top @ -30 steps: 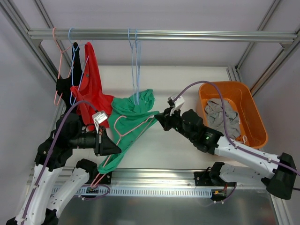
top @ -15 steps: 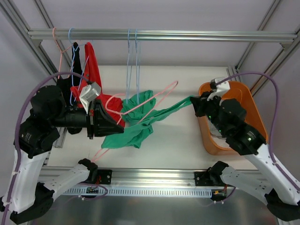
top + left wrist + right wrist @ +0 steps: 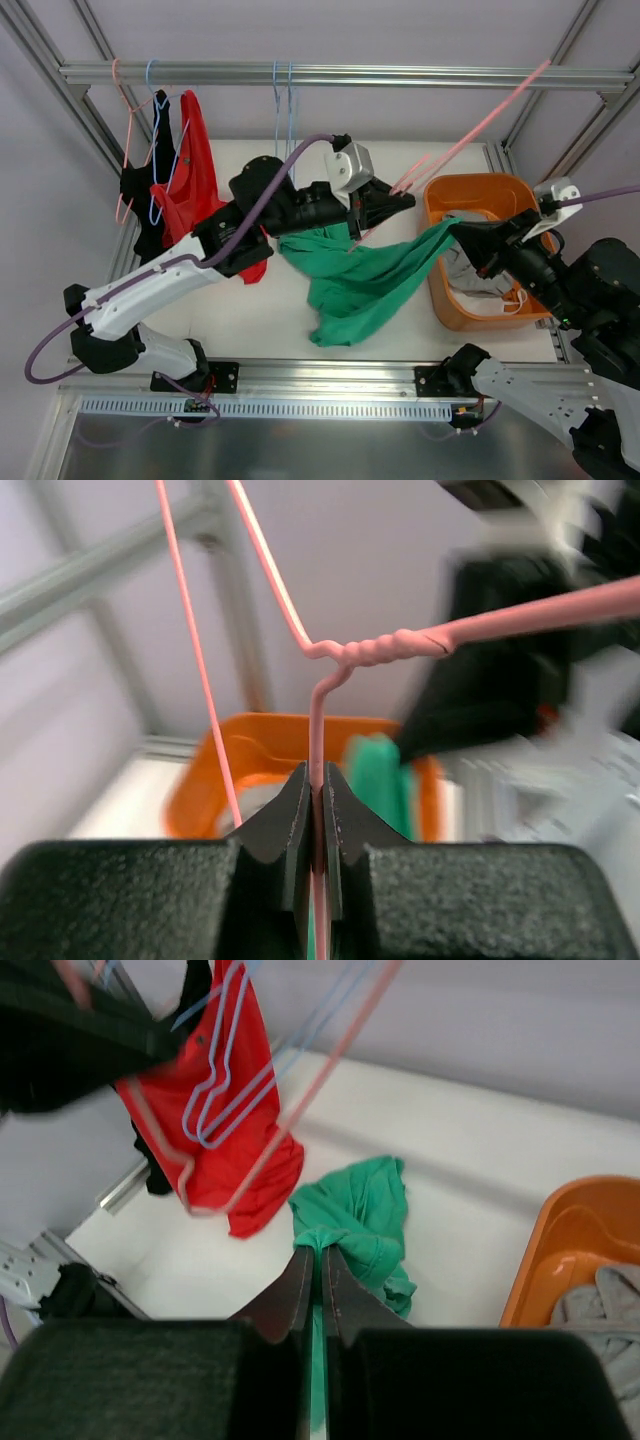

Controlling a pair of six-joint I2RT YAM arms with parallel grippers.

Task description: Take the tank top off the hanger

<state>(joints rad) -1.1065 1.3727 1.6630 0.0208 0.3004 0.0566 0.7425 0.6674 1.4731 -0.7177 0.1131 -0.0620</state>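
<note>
The green tank top (image 3: 365, 280) hangs free of the pink wire hanger (image 3: 480, 115), stretched between the table and my right gripper (image 3: 462, 232). My right gripper (image 3: 321, 1252) is shut on a bunched fold of the green tank top (image 3: 365, 1205). My left gripper (image 3: 398, 200) is shut on the neck of the pink hanger (image 3: 317, 720), held up high over the table middle; the hanger slants up to the right toward the rail. In the left wrist view my gripper (image 3: 315, 775) pinches the wire just below its twisted neck.
An orange bin (image 3: 440, 195) with grey clothes stands at the right. A red garment (image 3: 190, 180) and a black one (image 3: 140, 185) hang on hangers from the rail (image 3: 340, 73) at the left. Two blue empty hangers (image 3: 283, 110) hang mid-rail.
My left arm swung up and to the right, carrying the pink hanger out of the tank top. My right gripper pulled the green top right toward the bin; the top has come off the hanger.
</note>
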